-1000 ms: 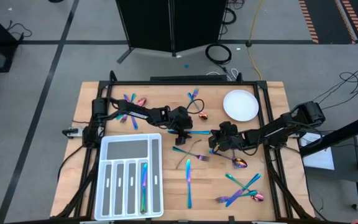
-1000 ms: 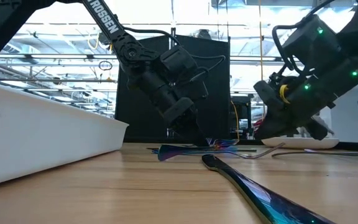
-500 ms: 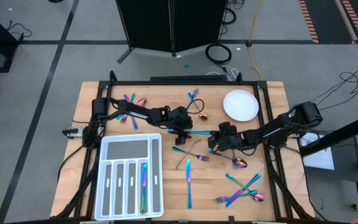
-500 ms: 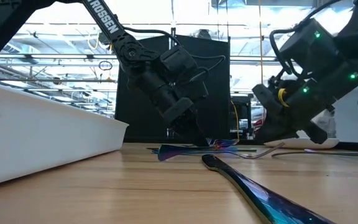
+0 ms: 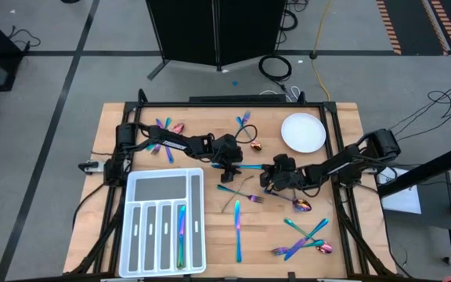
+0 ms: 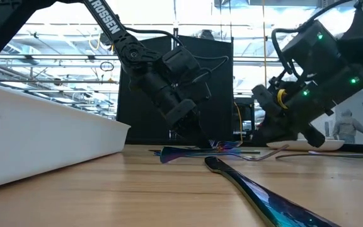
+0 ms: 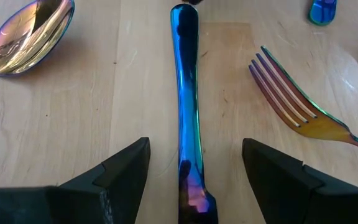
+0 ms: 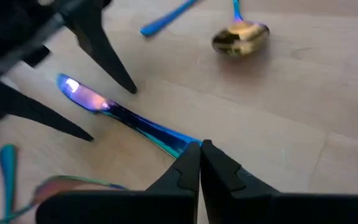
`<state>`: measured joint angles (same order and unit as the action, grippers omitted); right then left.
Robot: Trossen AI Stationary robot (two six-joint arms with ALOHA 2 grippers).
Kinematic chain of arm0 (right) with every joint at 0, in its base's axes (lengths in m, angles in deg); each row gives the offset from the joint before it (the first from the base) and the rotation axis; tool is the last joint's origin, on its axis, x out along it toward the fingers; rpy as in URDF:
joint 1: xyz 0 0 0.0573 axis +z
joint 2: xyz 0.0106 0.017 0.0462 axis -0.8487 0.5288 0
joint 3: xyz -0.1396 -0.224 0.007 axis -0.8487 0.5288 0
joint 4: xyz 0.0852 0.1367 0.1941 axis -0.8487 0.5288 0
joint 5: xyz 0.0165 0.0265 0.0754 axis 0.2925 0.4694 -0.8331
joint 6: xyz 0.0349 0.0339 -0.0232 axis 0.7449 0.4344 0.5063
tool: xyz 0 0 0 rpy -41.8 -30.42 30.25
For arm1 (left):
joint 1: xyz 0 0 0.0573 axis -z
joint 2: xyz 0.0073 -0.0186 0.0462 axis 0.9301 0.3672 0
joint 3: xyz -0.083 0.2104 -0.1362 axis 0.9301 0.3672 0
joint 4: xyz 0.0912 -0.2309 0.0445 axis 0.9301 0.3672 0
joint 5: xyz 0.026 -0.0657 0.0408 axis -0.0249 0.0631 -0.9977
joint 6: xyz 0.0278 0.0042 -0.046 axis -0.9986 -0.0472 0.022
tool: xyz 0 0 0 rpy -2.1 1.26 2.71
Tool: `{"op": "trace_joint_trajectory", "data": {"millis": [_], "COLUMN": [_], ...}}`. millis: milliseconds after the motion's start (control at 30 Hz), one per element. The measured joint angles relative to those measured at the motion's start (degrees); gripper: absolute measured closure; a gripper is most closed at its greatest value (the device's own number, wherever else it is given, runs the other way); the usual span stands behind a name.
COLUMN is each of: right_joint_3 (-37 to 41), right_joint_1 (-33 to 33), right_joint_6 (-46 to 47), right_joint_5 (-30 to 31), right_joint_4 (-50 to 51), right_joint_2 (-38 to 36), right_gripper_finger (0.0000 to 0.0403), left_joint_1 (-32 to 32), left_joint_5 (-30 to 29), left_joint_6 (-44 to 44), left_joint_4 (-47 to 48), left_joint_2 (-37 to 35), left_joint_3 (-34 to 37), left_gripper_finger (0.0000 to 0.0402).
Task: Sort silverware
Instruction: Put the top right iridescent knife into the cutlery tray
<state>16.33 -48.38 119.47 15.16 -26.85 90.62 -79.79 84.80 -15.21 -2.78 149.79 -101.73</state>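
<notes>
At bench centre, high view: the left end effector [image 5: 232,163] hangs over 1 blue knife [image 5: 250,166], whose long axis runs across the bench toward the right end effector [image 5: 271,177]. Both end effectors are at this knife, one at each end; the left one is over the blade end. Other silverware lies scattered around; the white tray [image 5: 163,227] sits near the front left, the white plate [image 5: 303,132] at the back right.

Low view: the left end effector [image 6: 197,140] reaches down to the bench at the knife [image 6: 188,151]; the right end effector [image 6: 266,135] hangs just above the bench beside it. A second knife [image 6: 263,192] lies in the foreground.

Left wrist view: fingers [image 7: 126,171] spread wide, 1 on each side of the knife [image 7: 188,106], nothing gripped. The knife's axis runs straight away from the wrist, midway between the fingers. A spoon [image 7: 30,31] and a fork [image 7: 297,106] lie to either side, apart from it.

Right wrist view: the right fingers [image 8: 188,171] are pressed together, empty, their tip at the near end of the knife [image 8: 129,118]; contact cannot be told. The left arm's fingers straddle its far end. A spoon [image 8: 241,37] lies beyond.
</notes>
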Motion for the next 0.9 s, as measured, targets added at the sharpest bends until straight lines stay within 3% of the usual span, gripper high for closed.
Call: {"op": "trace_joint_trajectory", "data": {"millis": [333, 900], "right_joint_3": [-0.5, -0.2], "right_joint_1": [0.1, 0.0], "right_joint_6": [5.1, 9.1], "right_joint_5": [1.7, -2.4], "right_joint_4": [-2.4, 2.8], "right_joint_2": [8.2, 4.6], "right_gripper_finger": [0.0403, 0.0403], "left_joint_1": [0.0, 0.0], "left_joint_5": [0.0, 0.0], "left_joint_6": [0.0, 0.1], "left_joint_4": [0.0, 0.4], "left_joint_2": [0.0, 0.0], "left_joint_3": [0.0, 0.0], "left_gripper_finger": [0.0142, 0.0142]}}
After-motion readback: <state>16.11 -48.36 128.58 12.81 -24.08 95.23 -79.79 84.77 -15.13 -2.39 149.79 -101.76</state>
